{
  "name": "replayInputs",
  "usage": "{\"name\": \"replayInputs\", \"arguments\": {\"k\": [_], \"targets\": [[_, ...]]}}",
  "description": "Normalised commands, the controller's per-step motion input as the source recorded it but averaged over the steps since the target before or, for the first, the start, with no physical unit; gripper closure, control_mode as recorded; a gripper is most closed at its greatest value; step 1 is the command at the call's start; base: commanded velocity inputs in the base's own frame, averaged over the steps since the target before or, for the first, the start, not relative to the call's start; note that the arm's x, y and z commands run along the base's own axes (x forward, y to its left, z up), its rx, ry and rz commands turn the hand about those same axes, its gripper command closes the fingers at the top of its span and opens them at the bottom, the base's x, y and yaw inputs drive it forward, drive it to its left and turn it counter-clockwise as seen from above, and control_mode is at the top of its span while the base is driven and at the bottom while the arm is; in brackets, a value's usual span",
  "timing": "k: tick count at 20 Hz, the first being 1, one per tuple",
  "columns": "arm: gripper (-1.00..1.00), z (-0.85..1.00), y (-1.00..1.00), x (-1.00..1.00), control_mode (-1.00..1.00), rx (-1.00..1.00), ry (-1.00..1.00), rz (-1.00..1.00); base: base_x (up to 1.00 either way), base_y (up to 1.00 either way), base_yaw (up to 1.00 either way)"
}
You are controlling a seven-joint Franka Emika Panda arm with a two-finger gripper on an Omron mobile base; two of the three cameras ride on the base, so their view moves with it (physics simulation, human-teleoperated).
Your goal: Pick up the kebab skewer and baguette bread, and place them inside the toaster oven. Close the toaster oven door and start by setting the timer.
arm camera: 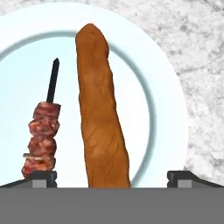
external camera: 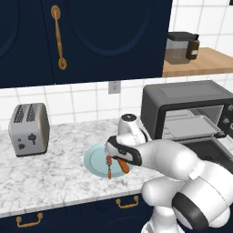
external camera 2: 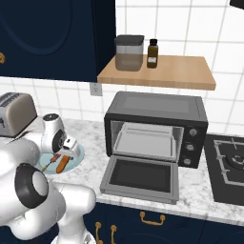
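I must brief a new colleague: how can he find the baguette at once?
On the marble counter, left of the open toaster oven, lies a pale blue plate. The baguette is the thick golden-orange loaf, beside the thin kebab skewer with meat chunks.

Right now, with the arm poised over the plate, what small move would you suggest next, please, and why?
I would probably lower the gripper straight down and close on the baguette bread. The jaws stand open, one on each side of the loaf, which lies free on the plate beside the kebab skewer. The toaster oven already has its door dropped open.
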Motion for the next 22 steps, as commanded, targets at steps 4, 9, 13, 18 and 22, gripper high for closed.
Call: {"name": "replayInputs", "arguments": {"k": [4,9,13,18,22], "targets": [[-1.00,-0.22,0.01,0.13,-1.00,0.00,0.00,0.00,0.00,0.00,0.00],[-1.00,-0.29,0.00,0.13,-1.00,0.00,0.00,0.00,0.00,0.00,0.00],[-1.00,-0.28,0.02,0.14,-1.00,0.00,0.00,0.00,0.00,0.00,0.00],[1.00,-0.12,0.01,0.09,-1.00,0.00,0.01,0.00,0.00,0.00,0.00],[1.00,0.01,0.00,0.00,-1.00,0.00,0.00,0.00,0.00,0.00,0.00]]}}
